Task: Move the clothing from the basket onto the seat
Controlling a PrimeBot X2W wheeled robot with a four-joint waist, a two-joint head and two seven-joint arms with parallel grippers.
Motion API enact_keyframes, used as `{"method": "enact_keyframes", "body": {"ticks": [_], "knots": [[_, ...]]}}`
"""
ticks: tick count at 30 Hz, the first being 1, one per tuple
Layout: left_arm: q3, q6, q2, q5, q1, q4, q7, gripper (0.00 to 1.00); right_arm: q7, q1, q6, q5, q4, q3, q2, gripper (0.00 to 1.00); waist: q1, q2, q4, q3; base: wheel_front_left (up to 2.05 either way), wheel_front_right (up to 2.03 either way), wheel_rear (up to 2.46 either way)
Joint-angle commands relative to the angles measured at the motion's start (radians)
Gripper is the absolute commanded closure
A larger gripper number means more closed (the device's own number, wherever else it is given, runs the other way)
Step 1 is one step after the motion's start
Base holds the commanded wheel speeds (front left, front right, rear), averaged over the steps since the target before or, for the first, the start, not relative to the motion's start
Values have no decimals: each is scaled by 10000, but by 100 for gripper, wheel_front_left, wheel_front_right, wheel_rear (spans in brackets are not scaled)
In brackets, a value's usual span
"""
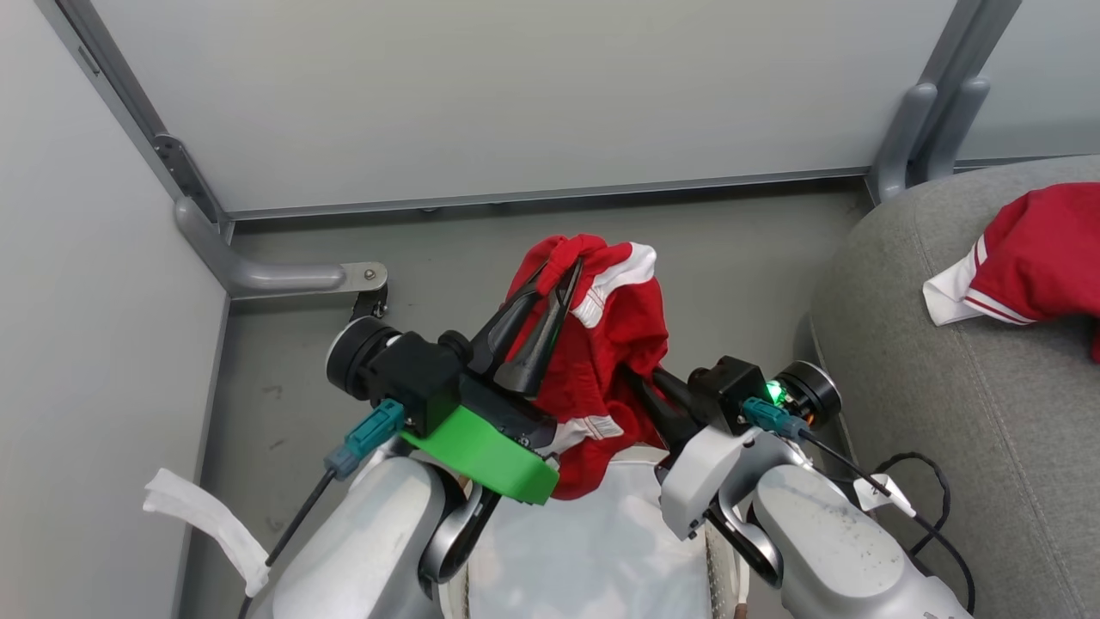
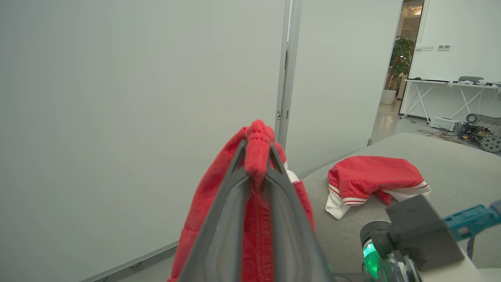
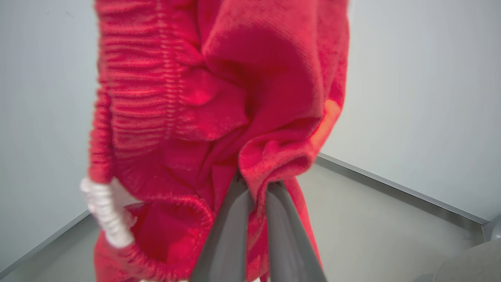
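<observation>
Grey floor (image 1: 730, 258), grey seat (image 1: 945, 413), pale walls (image 1: 516, 86)

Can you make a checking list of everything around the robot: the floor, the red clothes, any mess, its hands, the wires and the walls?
Surface: grey floor; the grey seat stands at the right.
Job's things: the held garment hangs over the basket; a second garment lies on the seat.
Clutter: a white strip by the left wall; a white liner in the basket.
Grippers: left gripper shut on the held garment's top; right gripper shut on a lower fold.
Cables: a black cable loops beside the right arm; a thin black cable runs from a teal plug by the left arm.
Surroundings: pale wall panels in grey metal frames; a plant beyond.
</observation>
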Motion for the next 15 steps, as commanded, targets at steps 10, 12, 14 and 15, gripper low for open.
{"method": "enact_keyframes", "body": {"ticks": [10, 12, 14, 15], "knots": [[574, -53, 11, 192, 333, 109, 5, 0, -19, 557, -10, -28, -1256, -549, -34, 100, 0, -1, -863, 35, 0, 0, 0], [732, -53, 85, 252, 472, 155, 5, 0, -21, 790, -12, 10, -1742, -689, -37, 100, 0, -1, -1309, 72, 0, 0, 0], [847, -53, 129, 321, 565, 188, 5, 0, -21, 1008, -11, 4, -2099, -794, -34, 100, 0, -1, -1786, 102, 0, 0, 0], [897, -53, 144, 337, 634, 205, 5, 0, -21, 1140, -11, 15, -2267, -866, -35, 100, 0, -1, -2062, 119, 0, 0, 0]]}}
